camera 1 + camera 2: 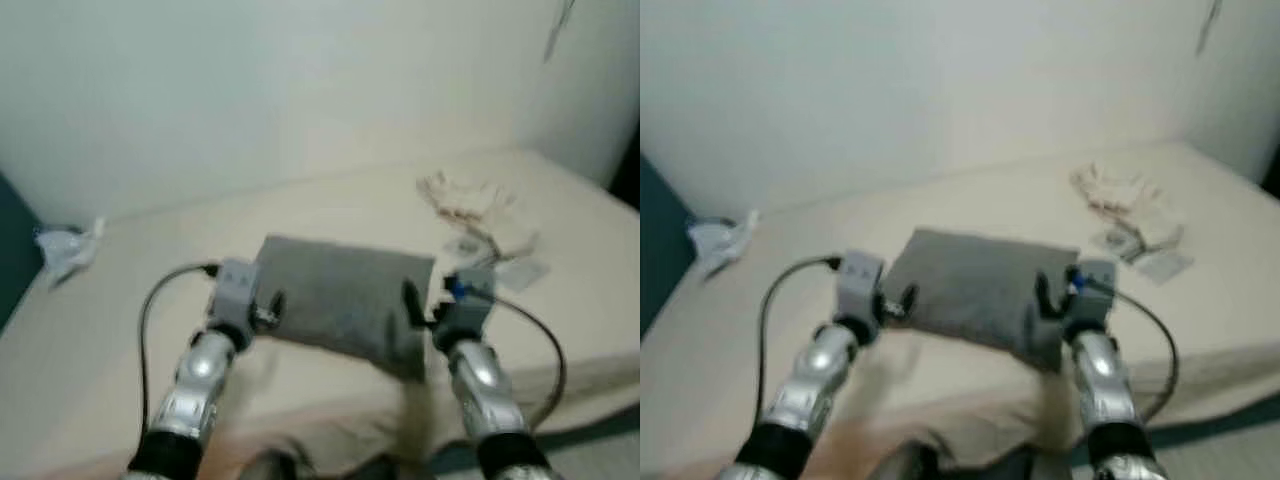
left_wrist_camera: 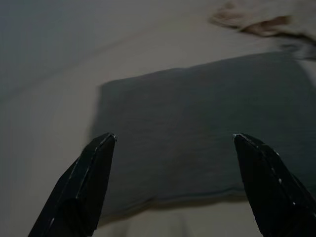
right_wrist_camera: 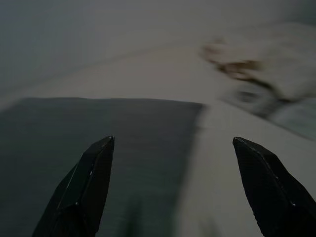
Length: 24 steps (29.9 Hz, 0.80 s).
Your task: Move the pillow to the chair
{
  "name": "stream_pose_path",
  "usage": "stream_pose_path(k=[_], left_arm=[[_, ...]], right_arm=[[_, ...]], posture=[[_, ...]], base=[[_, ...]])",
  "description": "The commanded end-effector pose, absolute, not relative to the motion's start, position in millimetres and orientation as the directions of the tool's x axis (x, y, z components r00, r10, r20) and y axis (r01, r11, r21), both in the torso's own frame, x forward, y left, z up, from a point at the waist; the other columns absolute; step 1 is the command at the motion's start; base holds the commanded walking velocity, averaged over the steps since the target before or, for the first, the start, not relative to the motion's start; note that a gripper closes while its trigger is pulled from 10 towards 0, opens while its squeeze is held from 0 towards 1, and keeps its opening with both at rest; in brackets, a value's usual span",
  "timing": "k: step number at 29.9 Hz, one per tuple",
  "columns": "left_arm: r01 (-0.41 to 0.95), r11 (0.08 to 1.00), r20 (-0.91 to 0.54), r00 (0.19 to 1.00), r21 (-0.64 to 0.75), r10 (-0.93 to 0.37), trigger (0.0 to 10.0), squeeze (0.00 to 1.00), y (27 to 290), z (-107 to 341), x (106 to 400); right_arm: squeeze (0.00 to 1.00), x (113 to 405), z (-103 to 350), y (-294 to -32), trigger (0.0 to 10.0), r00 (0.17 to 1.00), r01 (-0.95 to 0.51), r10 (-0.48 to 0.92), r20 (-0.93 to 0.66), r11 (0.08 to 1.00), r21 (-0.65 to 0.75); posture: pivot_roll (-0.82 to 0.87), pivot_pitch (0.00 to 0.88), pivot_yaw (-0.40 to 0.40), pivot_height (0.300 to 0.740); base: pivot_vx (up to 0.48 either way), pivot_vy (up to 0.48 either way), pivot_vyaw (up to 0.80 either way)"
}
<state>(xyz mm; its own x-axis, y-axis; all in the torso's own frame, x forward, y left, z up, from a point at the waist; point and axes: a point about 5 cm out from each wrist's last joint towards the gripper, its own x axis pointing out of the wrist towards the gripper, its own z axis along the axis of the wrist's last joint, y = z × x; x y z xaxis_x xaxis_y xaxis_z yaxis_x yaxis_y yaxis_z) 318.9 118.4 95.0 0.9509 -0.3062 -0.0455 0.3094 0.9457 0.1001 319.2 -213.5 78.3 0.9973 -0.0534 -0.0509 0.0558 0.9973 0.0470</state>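
Note:
A flat grey pillow (image 1: 345, 295) lies on a beige bed (image 1: 120, 330), near its front edge. My left gripper (image 1: 268, 306) is at the pillow's left end and my right gripper (image 1: 412, 300) is at its right end. In the left wrist view the left gripper (image 2: 173, 138) is open, its black fingers (image 2: 86, 182) spread wide with the pillow (image 2: 197, 128) just ahead. The right wrist view shows the right gripper (image 3: 173, 140) open too, over the pillow's right edge (image 3: 98, 143). Neither gripper holds anything. The pictures are blurred.
A crumpled pale cloth with papers (image 1: 475, 205) lies at the bed's back right. A small white and blue bundle (image 1: 65, 250) sits at the bed's left edge, beside a dark teal surface (image 1: 12, 265). A white wall (image 1: 250, 80) rises behind the bed.

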Motion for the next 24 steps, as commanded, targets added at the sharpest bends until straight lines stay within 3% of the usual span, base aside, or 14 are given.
stream_pose_path(k=[1,16,17,18,19,20,23,24], left_arm=[[0.310,0.943,-0.076,0.950,0.122,-0.302,10.0,0.00,124.9,92.6,319.9],[0.315,0.938,-0.124,0.946,0.145,-0.299,10.0,0.00,121.1,96.0,328.9],[0.311,0.940,-0.135,0.946,0.140,-0.293,10.0,0.00,121.3,96.7,331.8],[0.320,0.940,-0.137,0.943,0.120,-0.304,10.0,0.00,120.5,98.5,334.6],[0.320,0.940,-0.137,0.943,0.120,-0.304,10.0,0.00,120.5,98.5,334.6],[0.334,0.938,-0.142,0.937,0.098,-0.319,10.0,1.00,120.2,103.7,341.6],[0.347,0.936,-0.144,0.931,0.058,-0.336,10.0,1.00,120.7,108.8,347.8],[0.316,0.949,-0.160,0.937,0.001,-0.311,10.0,1.00,127.8,114.4,357.7]], right_arm=[[0.00,319.9,77.9,-211.5,10.0,0.997,0.054,-0.051,-0.050,0.996,0.071],[0.00,326.0,83.2,-220.2,10.0,0.998,0.047,-0.041,-0.050,0.993,0.107],[0.75,327.6,84.6,-221.1,10.0,0.998,0.042,-0.036,-0.052,0.991,0.124],[1.00,329.2,85.8,-221.6,10.0,0.998,0.033,-0.025,-0.051,0.988,0.153],[1.00,329.2,85.8,-221.6,10.0,0.998,0.033,-0.025,-0.051,0.988,0.153],[1.00,333.0,87.6,-223.8,10.0,0.998,0.025,-0.013,-0.062,0.979,0.203],[1.00,336.8,92.6,-227.1,10.0,0.999,0.026,-0.015,-0.052,0.975,0.220],[1.00,343.1,99.8,-231.3,10.0,0.999,0.023,-0.011,-0.053,0.971,0.238]], posture=[[-0.01,0.058,0.079,0.630],[0.00,0.077,0.086,0.630],[0.01,0.085,0.087,0.630],[0.01,0.089,0.088,0.630],[0.01,0.089,0.088,0.630],[0.02,0.107,0.092,0.630],[0.03,0.127,0.095,0.630],[0.04,0.194,0.103,0.630]], base=[[0.000,0.000,0.00],[0.000,0.000,0.00],[0.000,0.000,0.00],[0.000,0.000,0.00],[0.000,0.000,0.00],[0.000,0.000,0.00],[0.000,0.000,0.00],[0.000,0.000,0.00]])
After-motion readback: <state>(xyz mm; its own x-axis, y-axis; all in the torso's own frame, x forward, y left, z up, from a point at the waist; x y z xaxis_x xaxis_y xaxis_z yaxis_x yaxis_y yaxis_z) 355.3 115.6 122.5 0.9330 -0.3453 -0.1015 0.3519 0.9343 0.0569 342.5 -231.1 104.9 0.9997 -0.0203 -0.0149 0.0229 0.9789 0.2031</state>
